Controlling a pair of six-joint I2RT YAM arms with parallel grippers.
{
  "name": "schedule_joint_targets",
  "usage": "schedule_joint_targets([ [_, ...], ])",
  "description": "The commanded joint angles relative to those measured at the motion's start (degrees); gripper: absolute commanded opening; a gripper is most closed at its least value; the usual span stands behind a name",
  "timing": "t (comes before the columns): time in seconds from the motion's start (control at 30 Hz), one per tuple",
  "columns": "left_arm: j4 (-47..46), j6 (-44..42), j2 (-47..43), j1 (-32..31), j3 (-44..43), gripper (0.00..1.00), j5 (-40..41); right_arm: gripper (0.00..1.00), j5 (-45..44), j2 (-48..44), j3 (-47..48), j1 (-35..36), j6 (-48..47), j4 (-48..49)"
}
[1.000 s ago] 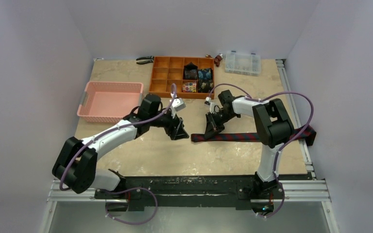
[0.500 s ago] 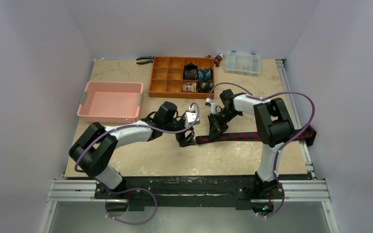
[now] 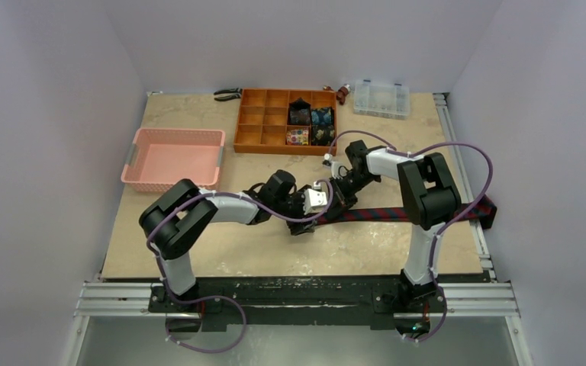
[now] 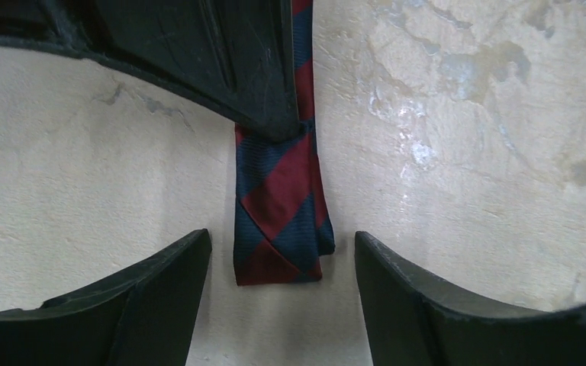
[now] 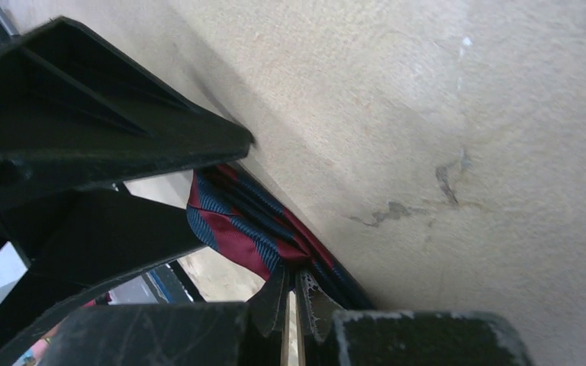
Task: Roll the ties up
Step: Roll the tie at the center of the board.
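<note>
A navy tie with red diagonal stripes (image 3: 397, 214) lies flat across the right of the table, its narrow end pointing left. In the left wrist view that end (image 4: 281, 221) lies on the table between the open fingers of my left gripper (image 4: 281, 240), untouched. My left gripper (image 3: 306, 222) sits at this end in the top view. My right gripper (image 3: 336, 204) is shut on the tie just behind the end, and its pinch shows in the right wrist view (image 5: 292, 286) on bunched fabric (image 5: 233, 221). Rolled ties (image 3: 310, 122) sit in the orange organiser (image 3: 263, 126).
A pink basket (image 3: 139, 156) stands at the left. Pliers (image 3: 227, 94), a clear plastic box (image 3: 381, 97) and a small red object (image 3: 342, 93) lie along the back edge. The tie's wide end (image 3: 488, 210) reaches over the table's right rail.
My left arm has swung right across the table until its open fingers straddle the tie's narrow end. My right gripper has stayed shut on the tie, shifting only slightly.
</note>
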State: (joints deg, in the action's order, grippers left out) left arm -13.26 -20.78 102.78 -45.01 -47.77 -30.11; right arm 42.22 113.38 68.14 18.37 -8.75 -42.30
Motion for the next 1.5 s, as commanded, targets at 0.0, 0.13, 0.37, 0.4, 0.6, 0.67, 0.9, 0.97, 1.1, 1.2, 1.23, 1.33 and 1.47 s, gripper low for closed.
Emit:
schedule_joint_targets([
  [0.0,-2.7,-4.4,1.7,-0.9,-1.4,0.66,4.2,0.0,-0.7,1.7,1.2,1.4,0.1,5.0],
  [0.13,-0.8,-6.0,2.3,-0.9,-2.1,0.55,3.9,0.0,0.8,1.3,1.8,2.3,1.2,5.1],
  [0.37,1.9,-9.6,1.8,-0.9,0.0,0.29,7.4,0.07,4.9,0.9,2.3,1.9,1.7,3.5],
  [0.4,2.0,-9.8,1.7,-0.9,0.4,0.29,7.5,0.14,5.8,0.8,2.2,1.8,2.9,3.8],
  [0.6,2.2,-9.1,1.3,-0.9,1.4,0.27,7.7,0.33,9.1,-0.2,1.7,1.8,6.4,5.6],
  [0.67,2.2,-8.9,1.2,-0.9,1.6,0.28,7.8,0.32,9.0,0.4,2.0,1.8,6.4,5.6],
  [0.9,2.9,-7.6,0.7,-0.5,1.5,0.43,6.9,0.0,0.3,2.4,3.4,1.8,5.6,4.5],
  [0.97,3.1,-6.4,-0.3,0.6,1.8,0.49,4.9,0.0,-2.6,2.3,3.4,1.6,5.0,3.6],
  [1.1,2.2,-7.5,-1.7,1.3,3.4,0.54,3.2,0.0,-6.2,2.4,2.9,1.7,4.9,3.6],
  [1.2,2.5,-8.8,-1.0,1.3,3.3,0.53,3.1,0.0,-6.9,2.7,3.3,1.7,4.7,3.5],
  [1.23,2.8,-9.0,-0.5,1.3,3.0,0.5,3.0,0.0,-7.0,2.7,3.3,1.7,4.7,3.5],
  [1.33,3.4,-9.1,0.3,1.3,2.3,0.35,3.2,0.0,-7.3,2.2,3.3,1.7,4.6,3.6],
  [1.47,3.9,-8.9,-0.2,1.4,2.3,0.26,2.1,0.0,-8.5,0.8,3.1,1.7,4.7,3.3],
])
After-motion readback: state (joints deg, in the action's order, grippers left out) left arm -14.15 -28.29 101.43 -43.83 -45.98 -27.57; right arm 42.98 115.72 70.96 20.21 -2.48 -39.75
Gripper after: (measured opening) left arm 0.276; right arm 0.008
